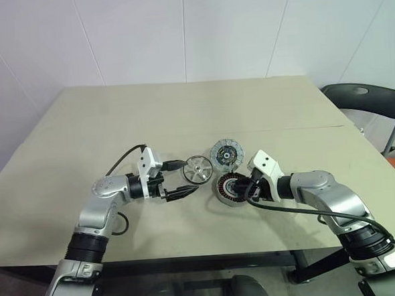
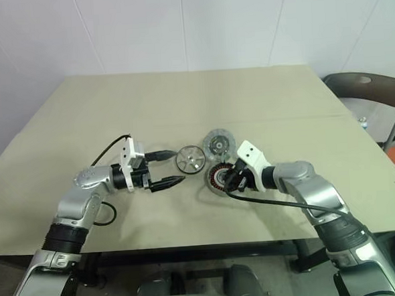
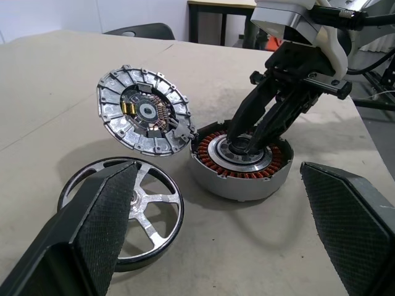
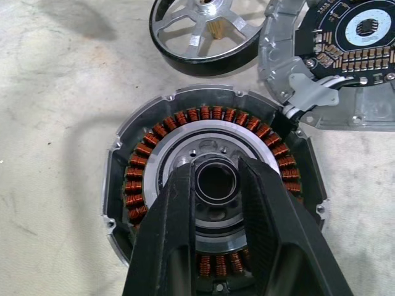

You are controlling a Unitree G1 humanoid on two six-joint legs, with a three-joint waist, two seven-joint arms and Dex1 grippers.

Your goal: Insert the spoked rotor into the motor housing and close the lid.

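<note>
- Spoked rotor (image 1: 198, 169) flat on the table (image 1: 182, 109), just ahead of the left gripper (image 1: 179, 179), between it and the motor housing (image 1: 231, 188); nearer the left arm.
- Left gripper spread wide, empty, pointing level toward the rotor.
- Right gripper (image 4: 217, 185) narrowed, fingers either side of the housing's central hub (steadying it, apparently).
- Rotor: thin silver wheel, radial spokes.
- Lid (image 1: 225, 153) propped tilted against the housing's far rim.
</note>
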